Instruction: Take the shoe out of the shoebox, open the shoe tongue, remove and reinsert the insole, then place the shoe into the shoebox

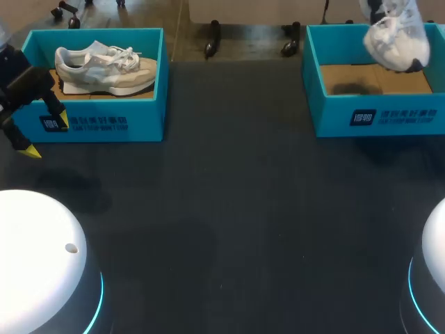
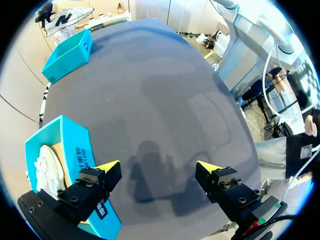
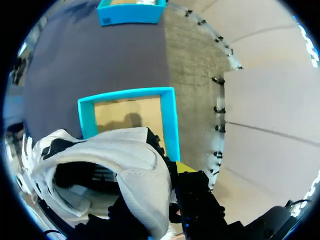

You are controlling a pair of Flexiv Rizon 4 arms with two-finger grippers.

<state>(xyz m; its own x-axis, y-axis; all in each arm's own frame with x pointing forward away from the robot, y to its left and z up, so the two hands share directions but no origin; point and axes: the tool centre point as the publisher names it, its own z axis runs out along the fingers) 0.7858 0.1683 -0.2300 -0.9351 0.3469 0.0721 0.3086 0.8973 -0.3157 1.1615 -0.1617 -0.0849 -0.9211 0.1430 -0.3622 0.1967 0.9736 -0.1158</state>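
Head view, from the left: the left gripper hangs just in front of the left shoebox, its arm cut off at the edge. The left wrist view shows its fingers spread wide, holding nothing, above the dark surface. A grey-and-white sneaker sits upright in that shoebox, its toe in view. Well apart to the right stands the right shoebox, its cardboard floor bare. A white sneaker is up in the air over it, blurred and partly cut off; the arm carrying it is out of sight there. In the right wrist view the right gripper clamps this sneaker near the heel opening; only one yellow fingertip shows, the other covered by the upper.
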